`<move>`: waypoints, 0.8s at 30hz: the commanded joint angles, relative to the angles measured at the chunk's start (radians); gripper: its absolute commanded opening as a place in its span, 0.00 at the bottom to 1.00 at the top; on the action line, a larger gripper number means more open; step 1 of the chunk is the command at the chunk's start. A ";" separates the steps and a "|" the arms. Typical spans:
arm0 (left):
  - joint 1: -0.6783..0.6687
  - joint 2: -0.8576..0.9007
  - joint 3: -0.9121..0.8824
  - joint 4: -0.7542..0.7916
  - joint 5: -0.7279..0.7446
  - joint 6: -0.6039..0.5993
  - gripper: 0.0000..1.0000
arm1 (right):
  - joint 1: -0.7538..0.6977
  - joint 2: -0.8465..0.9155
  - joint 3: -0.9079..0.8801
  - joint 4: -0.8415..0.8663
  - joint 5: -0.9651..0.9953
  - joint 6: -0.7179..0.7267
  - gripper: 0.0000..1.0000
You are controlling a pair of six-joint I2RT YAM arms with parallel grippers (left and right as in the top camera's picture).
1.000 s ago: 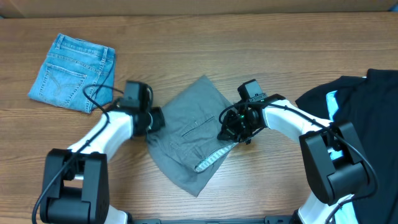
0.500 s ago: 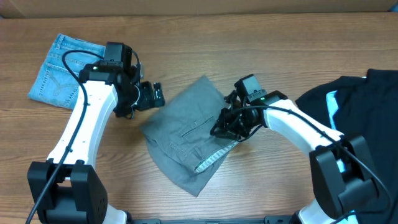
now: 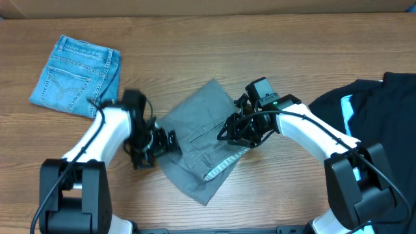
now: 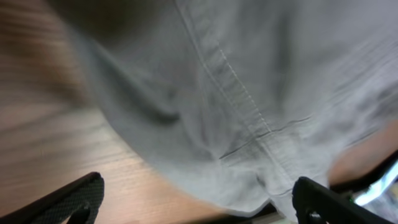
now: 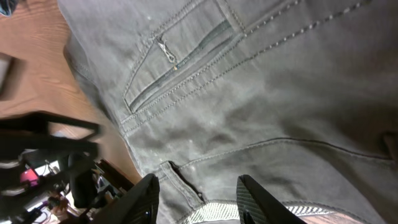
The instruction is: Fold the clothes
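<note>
Grey shorts (image 3: pixel 195 140) lie folded and rumpled at the table's middle, with a pale striped waistband lining (image 3: pixel 221 166) poking out at the lower right. My left gripper (image 3: pixel 164 142) sits at their left edge. In the left wrist view, blurred by motion, its fingertips (image 4: pixel 74 198) stand wide open with grey cloth (image 4: pixel 236 93) ahead and nothing pinched. My right gripper (image 3: pixel 235 133) hovers over the shorts' right side. It is open (image 5: pixel 202 202) above the zip pocket (image 5: pixel 177 62). Folded light-blue denim shorts (image 3: pixel 75 75) lie far left. Black garments (image 3: pixel 380 107) are heaped at the right.
Bare wooden table (image 3: pixel 292 45) runs along the back and between the denim shorts and the grey shorts. The black heap reaches the right edge and holds a light-blue patch (image 3: pixel 348 107). The left arm's cable (image 3: pixel 97 104) loops close to the denim.
My left arm swung up toward the denim, then came back down to the grey shorts' left edge with its jaws now wide open. The right jaws have parted and let go of the cloth.
</note>
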 commanded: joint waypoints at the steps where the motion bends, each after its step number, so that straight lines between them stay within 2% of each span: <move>1: 0.000 -0.091 -0.166 0.128 0.135 -0.094 1.00 | -0.001 -0.017 0.020 0.003 -0.002 -0.011 0.45; 6: -0.003 -0.159 -0.292 0.365 0.180 -0.248 1.00 | -0.001 -0.017 0.020 0.005 -0.001 -0.011 0.45; 10: -0.010 -0.159 -0.360 0.468 0.177 -0.402 1.00 | -0.001 -0.017 0.020 0.000 -0.001 -0.011 0.45; 16: -0.015 -0.159 -0.479 0.713 0.204 -0.498 1.00 | -0.001 -0.017 0.020 0.002 0.006 -0.011 0.45; 18: -0.013 -0.159 -0.495 0.799 0.212 -0.497 0.93 | -0.001 -0.017 0.020 0.002 0.006 -0.011 0.45; 23: -0.013 -0.159 -0.494 0.942 0.195 -0.473 0.61 | -0.001 -0.017 0.020 0.003 0.005 -0.011 0.45; 24: -0.013 -0.159 -0.494 0.955 0.185 -0.473 0.59 | -0.001 -0.017 0.020 0.003 0.005 -0.011 0.45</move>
